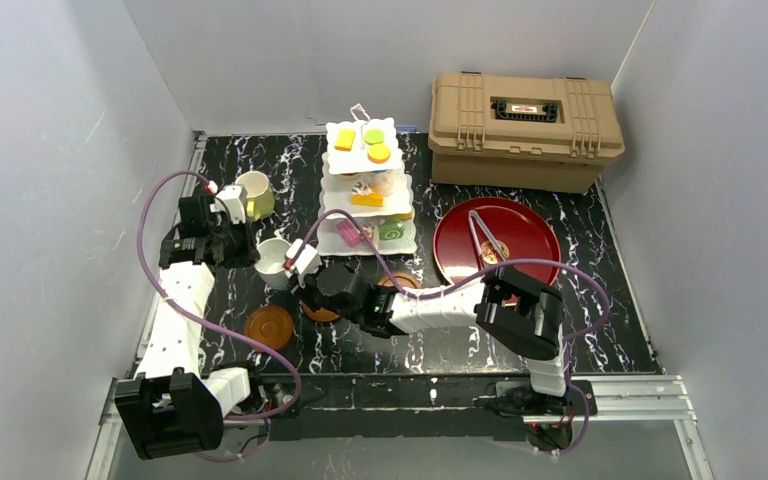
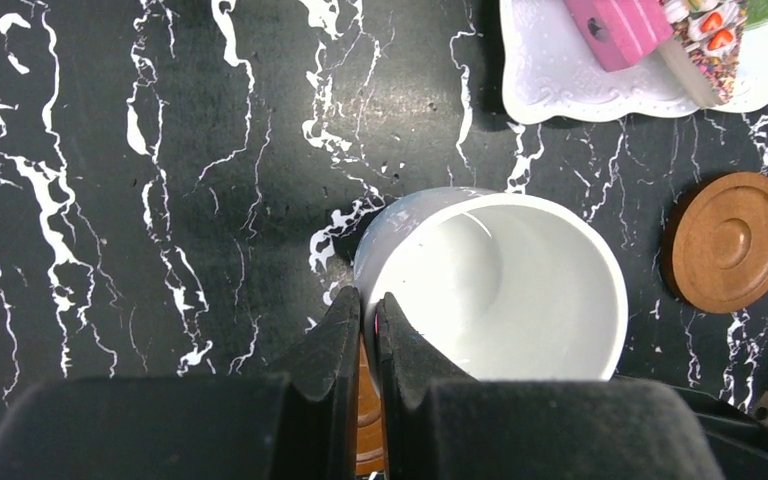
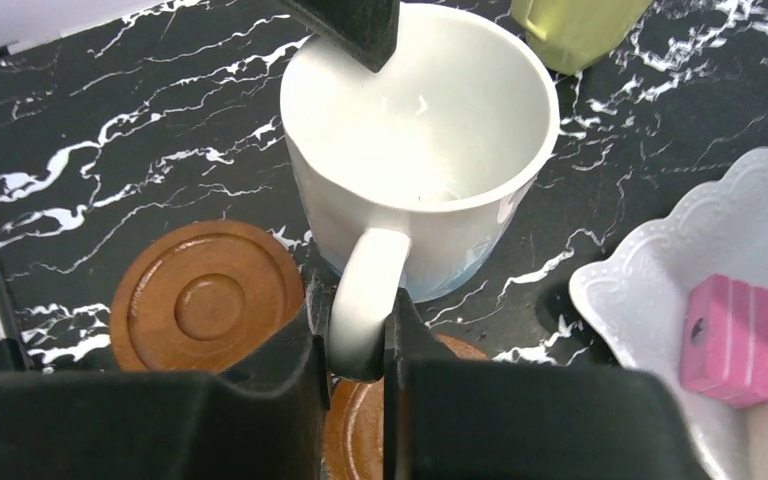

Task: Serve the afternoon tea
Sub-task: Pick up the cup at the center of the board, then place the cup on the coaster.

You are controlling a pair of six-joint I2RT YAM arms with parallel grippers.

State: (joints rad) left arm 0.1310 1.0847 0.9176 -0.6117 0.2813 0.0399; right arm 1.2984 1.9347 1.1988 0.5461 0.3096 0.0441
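Left claw (image 2: 368,308) clamped tight on the rim of the white mug (image 3: 415,150) — right claw (image 3: 357,318) clamped around its handle.

The left arm (image 1: 182,320) rises from its base at the near left corner and leans forward. Its wrist is turned inward and the left hand (image 2: 370,305) points down, fingers pinched almost together on the wall of the white mug (image 2: 500,280). The right arm (image 1: 440,308) folds at the elbow above its own base and stretches low toward the left. The right hand (image 3: 357,310) meets the same mug from the near side, one finger on each side of the handle, pressed against it.
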